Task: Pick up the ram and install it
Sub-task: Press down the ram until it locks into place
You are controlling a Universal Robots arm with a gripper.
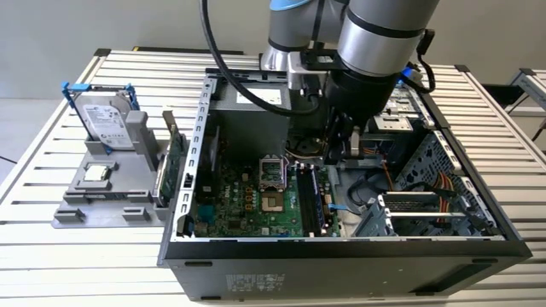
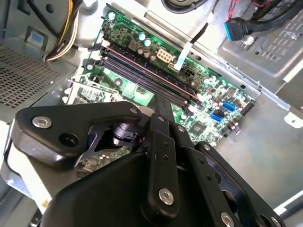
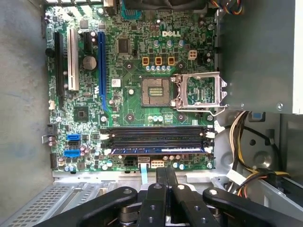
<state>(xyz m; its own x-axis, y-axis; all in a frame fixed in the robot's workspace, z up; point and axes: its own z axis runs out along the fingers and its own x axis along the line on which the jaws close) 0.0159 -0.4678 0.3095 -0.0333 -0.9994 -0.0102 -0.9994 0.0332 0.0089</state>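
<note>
Ram (image 3: 158,150) seated in motherboard slot | thin, stiff, fragile, grip long edges | tool (image 3: 165,177) fingers together, empty

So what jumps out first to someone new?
The silver-and-black robot arm plunges into the open black computer tower case on the pale slatted table in the exterior view. In the first wrist view the green motherboard with its open processor socket stands out, and the black pincer hangs shut beside the black memory slots, where the long dark ram stick lies along the nearest one.
</note>
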